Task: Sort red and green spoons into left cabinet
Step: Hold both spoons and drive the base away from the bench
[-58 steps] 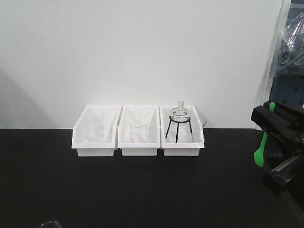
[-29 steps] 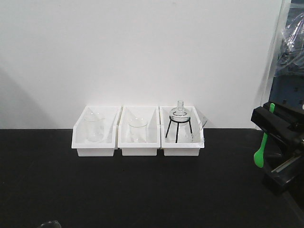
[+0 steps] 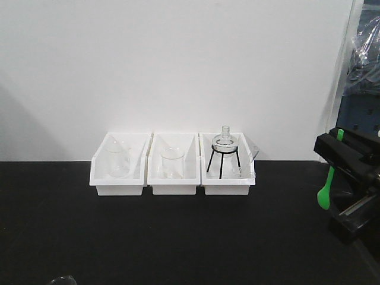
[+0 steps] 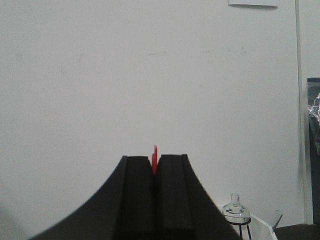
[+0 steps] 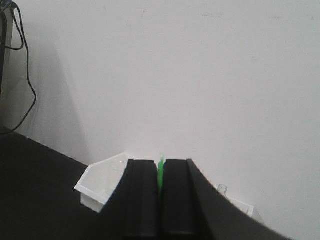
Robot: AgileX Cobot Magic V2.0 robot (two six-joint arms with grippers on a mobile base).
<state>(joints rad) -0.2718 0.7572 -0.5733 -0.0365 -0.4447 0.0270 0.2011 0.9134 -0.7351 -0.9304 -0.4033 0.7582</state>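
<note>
A plain white wall (image 3: pixel 178 59) stood behind a black table (image 3: pixel 178 237). Against the wall sat a row of three white plastic bins (image 3: pixel 172 172) holding clear glassware. The tall white cabinet appeared in no view.

Well to the right of the bins, the black right claw (image 5: pixel 160 162) was pinched shut on the thin bright green plastic spoon (image 3: pixel 324 191), whose small bowl hung below it. The black left claw (image 4: pixel 155 159) was clamped on the thin red plastic spoon (image 4: pixel 155 151). Only a sliver of that spoon showed, and the claw seemed raised above the bins.

Each slender handle looked gripped along a short stretch only, so a quick swing could probably twist a spoon or let it slip. The dangling green bowl might snag a shelf edge. A low turn could also sweep an arm into the glassware.
</note>
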